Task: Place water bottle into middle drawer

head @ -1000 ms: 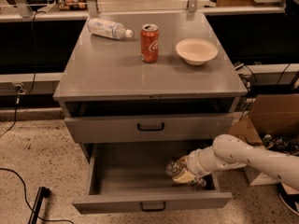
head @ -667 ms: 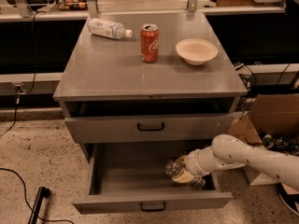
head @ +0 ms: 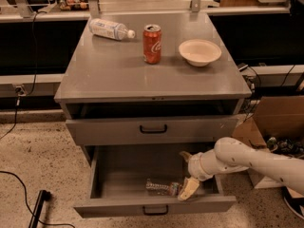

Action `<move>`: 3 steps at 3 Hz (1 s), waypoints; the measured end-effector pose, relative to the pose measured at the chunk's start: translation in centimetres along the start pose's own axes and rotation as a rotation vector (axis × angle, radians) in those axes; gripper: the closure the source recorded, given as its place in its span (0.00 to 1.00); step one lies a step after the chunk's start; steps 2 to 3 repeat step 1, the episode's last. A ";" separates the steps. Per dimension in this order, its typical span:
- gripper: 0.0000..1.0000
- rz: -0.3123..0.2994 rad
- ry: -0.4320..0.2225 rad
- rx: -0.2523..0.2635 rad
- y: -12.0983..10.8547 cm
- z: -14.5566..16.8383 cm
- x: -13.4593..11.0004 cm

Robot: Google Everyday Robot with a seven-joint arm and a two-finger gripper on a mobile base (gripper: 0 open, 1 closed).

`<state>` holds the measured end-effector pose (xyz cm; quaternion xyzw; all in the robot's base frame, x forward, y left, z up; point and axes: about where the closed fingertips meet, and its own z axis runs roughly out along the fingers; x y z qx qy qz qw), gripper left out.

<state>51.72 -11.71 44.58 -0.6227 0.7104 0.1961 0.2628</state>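
The water bottle [head: 161,187], clear crinkled plastic, lies on its side on the floor of the open middle drawer [head: 118,208], near the drawer's front. My gripper [head: 186,172] is inside the drawer at its right side, just right of the bottle. It is open: one fingertip [head: 189,189] is next to the bottle's right end and the other points to the back. I cannot tell if the near finger touches the bottle. My white arm [head: 251,160] reaches in from the right.
The drawer front above [head: 152,129] is shut. On the cabinet top are a bottle with a white label [head: 110,29], a red soda can [head: 152,43] and a white bowl [head: 199,52]. A cardboard box [head: 273,120] stands at the right; a cable lies on the floor at the left.
The gripper was shut on the bottle, held just above the drawer floor. Now it has opened and the bottle lies on the drawer floor, a little to the left.
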 end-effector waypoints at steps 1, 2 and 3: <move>0.00 0.000 0.000 0.000 0.0 0.0 0.0; 0.00 0.000 0.000 0.000 0.0 0.0 0.0; 0.00 0.000 0.000 0.000 0.0 0.0 0.0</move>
